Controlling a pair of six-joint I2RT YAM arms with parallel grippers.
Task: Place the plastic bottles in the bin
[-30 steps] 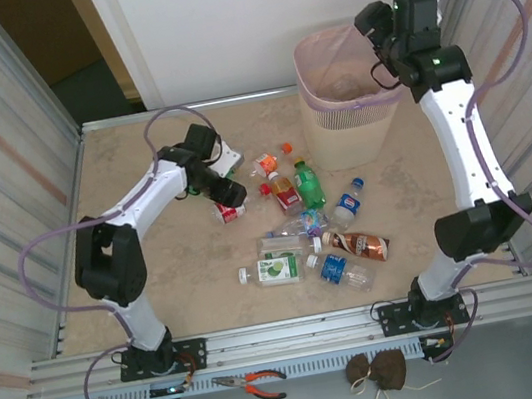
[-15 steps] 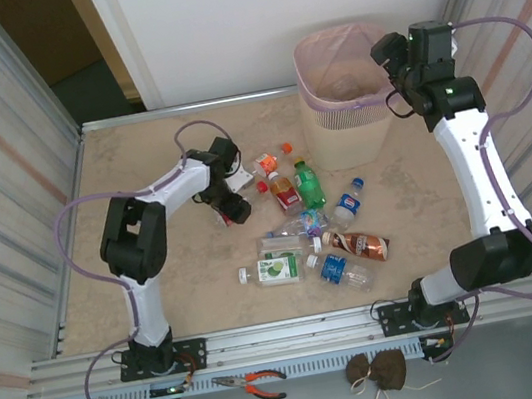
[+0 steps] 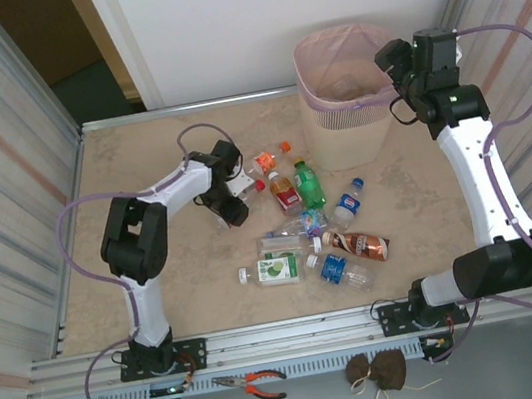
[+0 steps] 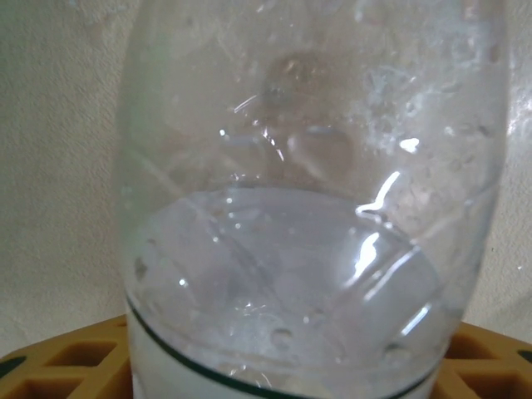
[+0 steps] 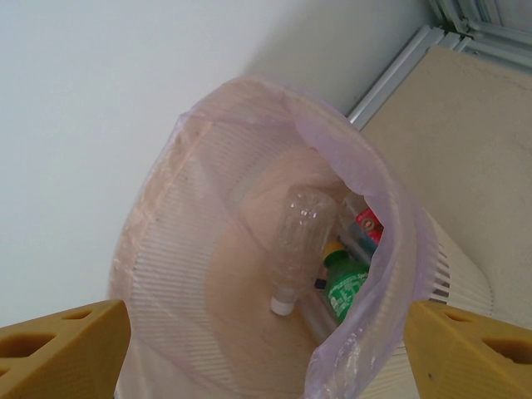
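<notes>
The beige marbled table (image 3: 138, 159) carries the bin (image 3: 353, 140), which stands upright. The plastic bottles (image 3: 275, 270) lie scattered left of the bin and in front of it: a green bottle (image 3: 308, 185) near the bin's foot, a brown bottle (image 3: 359, 243) farther from it.

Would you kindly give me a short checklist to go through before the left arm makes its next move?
1. Clear bottle up against the left gripper: ok.
2. Grip on it firm: cannot tell.
3. Right gripper open and empty: ok.
4. Bin upright, mouth open: ok.
5. Space above the bin free: not ok, the right gripper hangs over its rim.
6. Table cleared of bottles: not ok, the green bottle and others lie there.
</notes>
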